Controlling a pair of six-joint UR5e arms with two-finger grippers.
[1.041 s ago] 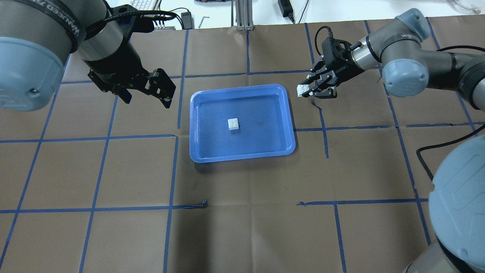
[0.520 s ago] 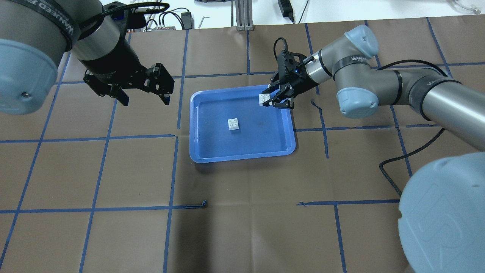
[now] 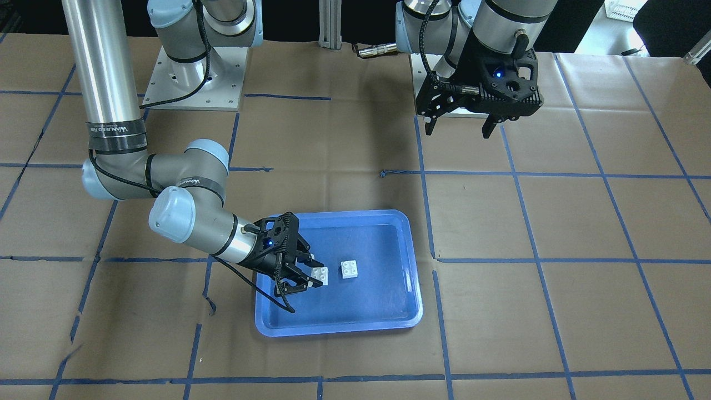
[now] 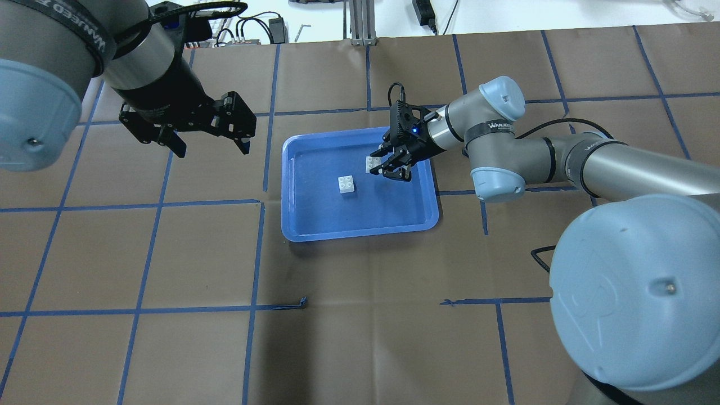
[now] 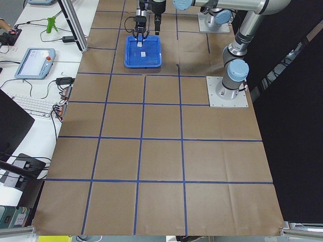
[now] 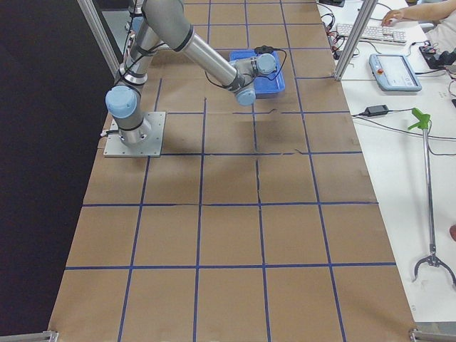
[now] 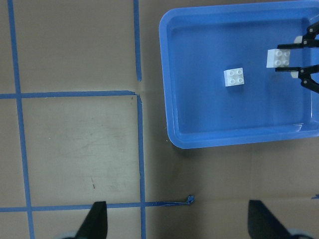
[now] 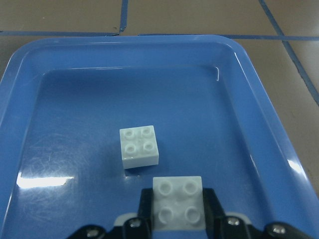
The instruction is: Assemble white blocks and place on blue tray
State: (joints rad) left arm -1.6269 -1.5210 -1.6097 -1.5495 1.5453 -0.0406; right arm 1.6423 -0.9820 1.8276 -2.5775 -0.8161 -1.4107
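Misalignment loomed as the right gripper [image 4: 381, 166], fingers pinching one white block [image 4: 372, 163], hovered at two o'clock of the loose block [image 4: 346, 184]; a skewed press could have skidded it across the blue tray [image 4: 382, 211].

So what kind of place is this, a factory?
Probably a robot lab, not a factory. The left arm and right arm are bolted to a paper-covered table marked with a blue tape grid, and the desk beside it holds a keyboard and a control tablet.

1 block [image 4: 347, 184] lies in tray [image 4: 337, 216], 2nd block [image 4: 373, 163] held above.
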